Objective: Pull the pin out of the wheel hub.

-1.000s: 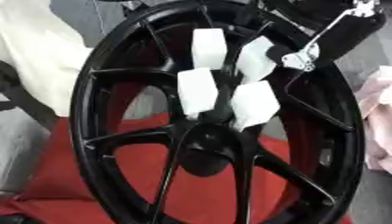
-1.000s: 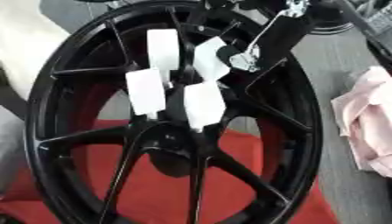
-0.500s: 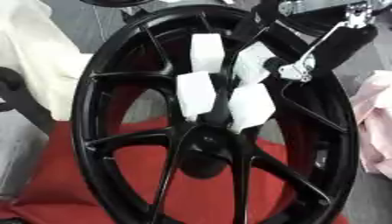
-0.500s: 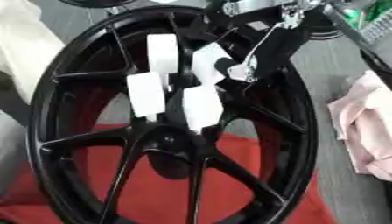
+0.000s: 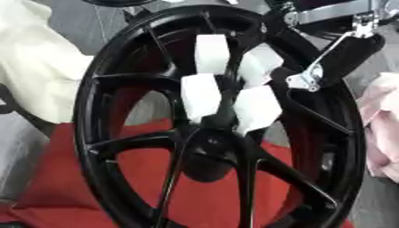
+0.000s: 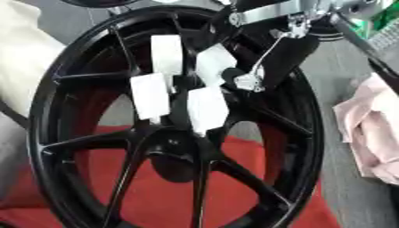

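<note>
Red cloth (image 5: pixel 140 187) underlies our upright black wheel (image 5: pixel 101 111); black right hand (image 5: pixel 226 84) fingers are beside the white blocks above the hub; no writing legible.

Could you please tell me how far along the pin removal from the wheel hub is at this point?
Done: the right hand has reached into the black wheel, its black fingertips beside the white blocks above the hub. In hand: there is something dark at the centre, but whether it is the pin, and whether the fingers have closed around it yet, is hard to make out. Left: drawing the pin clear of the hub.
</note>
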`<move>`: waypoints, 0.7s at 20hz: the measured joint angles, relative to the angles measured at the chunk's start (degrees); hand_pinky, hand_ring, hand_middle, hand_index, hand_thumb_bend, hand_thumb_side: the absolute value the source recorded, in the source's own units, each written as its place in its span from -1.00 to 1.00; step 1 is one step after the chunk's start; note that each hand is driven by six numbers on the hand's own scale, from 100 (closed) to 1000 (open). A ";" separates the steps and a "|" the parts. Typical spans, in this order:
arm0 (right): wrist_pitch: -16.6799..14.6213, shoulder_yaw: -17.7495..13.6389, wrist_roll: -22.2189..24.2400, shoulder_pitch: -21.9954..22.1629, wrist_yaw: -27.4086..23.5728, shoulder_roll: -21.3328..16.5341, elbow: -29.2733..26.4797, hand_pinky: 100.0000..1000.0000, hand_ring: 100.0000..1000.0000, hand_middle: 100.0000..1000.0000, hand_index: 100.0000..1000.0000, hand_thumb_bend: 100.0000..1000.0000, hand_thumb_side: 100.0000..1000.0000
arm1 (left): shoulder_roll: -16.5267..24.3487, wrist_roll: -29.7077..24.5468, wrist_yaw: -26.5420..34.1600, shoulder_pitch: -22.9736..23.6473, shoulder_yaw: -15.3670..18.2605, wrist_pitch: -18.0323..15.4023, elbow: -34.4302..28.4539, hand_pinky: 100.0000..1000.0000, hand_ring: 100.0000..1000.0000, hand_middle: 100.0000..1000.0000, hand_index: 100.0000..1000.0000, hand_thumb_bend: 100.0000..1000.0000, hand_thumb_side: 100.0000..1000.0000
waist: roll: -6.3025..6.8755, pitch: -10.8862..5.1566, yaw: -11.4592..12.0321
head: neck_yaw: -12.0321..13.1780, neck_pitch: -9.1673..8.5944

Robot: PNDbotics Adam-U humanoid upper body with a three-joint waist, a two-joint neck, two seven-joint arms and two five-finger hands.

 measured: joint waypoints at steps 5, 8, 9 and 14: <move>-0.19 0.20 -0.08 1.26 0.02 -0.44 -0.37 0.83 0.87 0.76 0.90 -1.00 -0.65 | 0.00 -0.02 -0.09 0.00 -0.01 0.05 0.00 0.47 0.67 0.49 0.65 -0.76 1.00 | -0.17 0.14 0.25 | -0.10 -0.04; -0.15 -0.02 -0.08 1.41 0.01 -0.58 -0.66 0.82 0.86 0.73 0.88 -1.00 -0.65 | 0.00 0.00 -0.12 0.00 -0.01 0.09 0.00 0.47 0.67 0.49 0.65 -0.76 1.00 | -0.24 0.17 0.25 | -0.10 -0.04; -0.11 -0.16 -0.08 1.40 0.01 -0.58 -0.74 0.82 0.86 0.68 0.86 -1.00 -0.65 | 0.00 0.02 -0.13 0.00 -0.01 0.11 0.00 0.47 0.67 0.49 0.65 -0.76 1.00 | -0.25 0.17 0.25 | -0.10 -0.04; 0.16 -0.21 -0.03 1.39 0.09 -0.58 -0.79 0.80 0.83 0.46 0.71 -1.00 -0.66 | 0.00 -0.09 -0.27 -0.04 -0.32 0.30 0.00 0.47 0.67 0.49 0.65 -0.76 1.00 | -0.29 0.51 0.26 | -0.16 -0.04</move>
